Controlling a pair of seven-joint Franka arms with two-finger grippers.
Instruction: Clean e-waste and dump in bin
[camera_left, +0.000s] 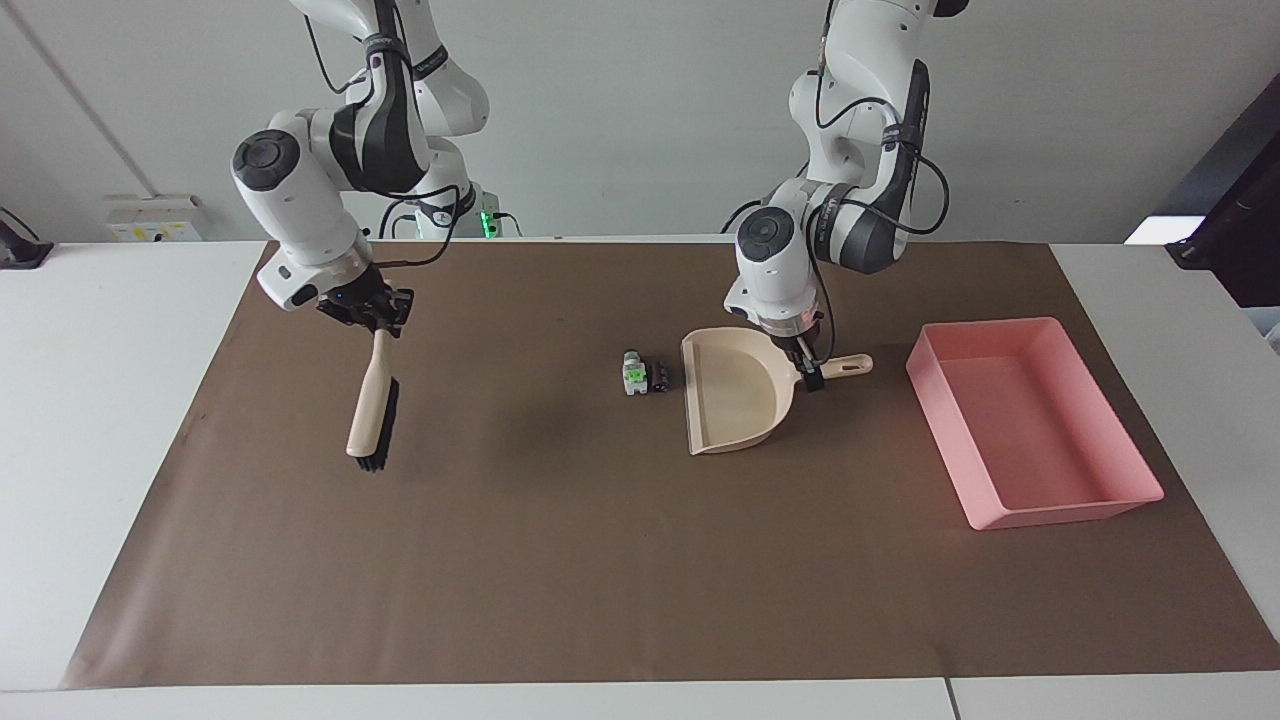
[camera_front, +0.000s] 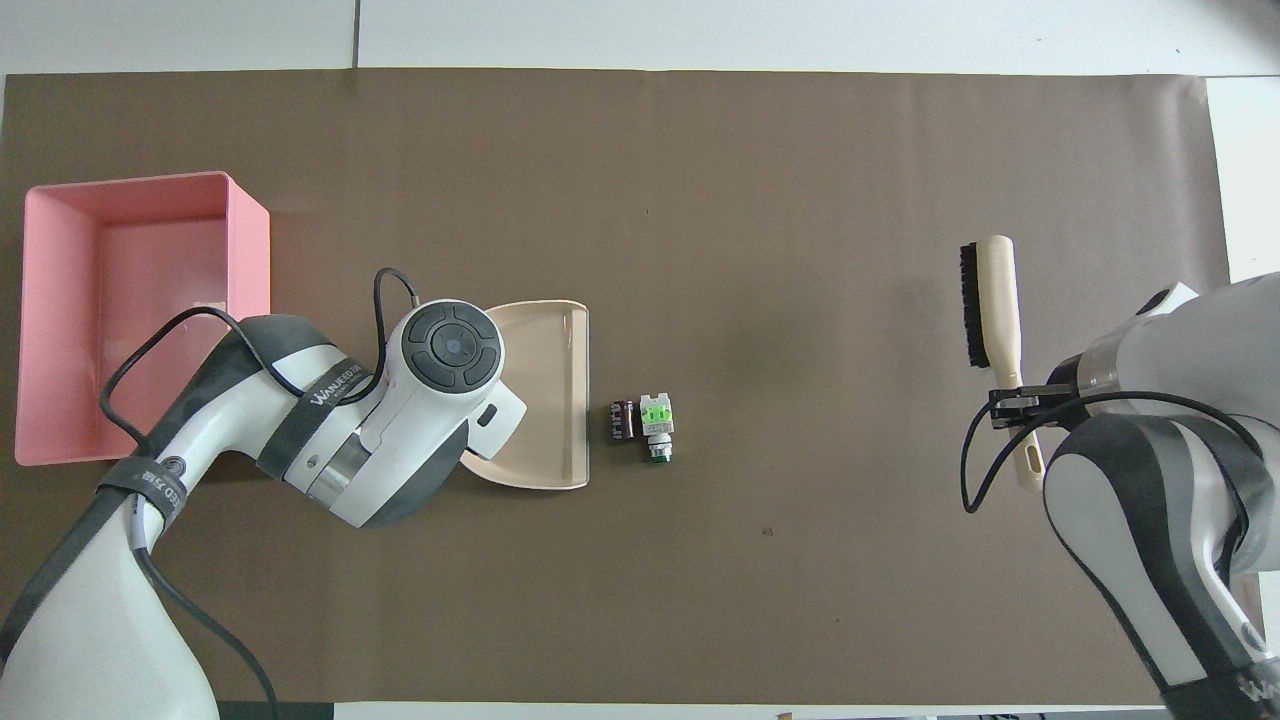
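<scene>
Right gripper (camera_left: 379, 327): fingers clamped on the handle end of a beige plastic hand brush with black bristles (camera_left: 372, 415). Brush hangs below the gripper, clear of the brown paper mat (camera_left: 560, 560), its shadow on the mat toward the table's middle. It is over the right arm's end of the table.

Left gripper (camera_left: 808, 373): down at the handle of a beige plastic dustpan (camera_left: 733, 395), where handle meets pan. Fingertips sit at either side of the handle; cannot tell whether they are closed on it. In the overhead view the arm's wrist covers the handle.

Dustpan lies flat on the mat, open mouth facing the right arm's end.

E-waste, just beside the pan's mouth, not in it: black blocky bit (camera_left: 658, 375) closest to the lip, small gap showing; white-grey bit with green mark (camera_left: 632, 372) touching it, on the side away from the pan. Both on the mat.

Bin: shallow rectangular pink plastic tray (camera_left: 1132, 497), toward the left arm's end from the left gripper, near the handle tip but apart from it. Nothing seen inside.
</scene>
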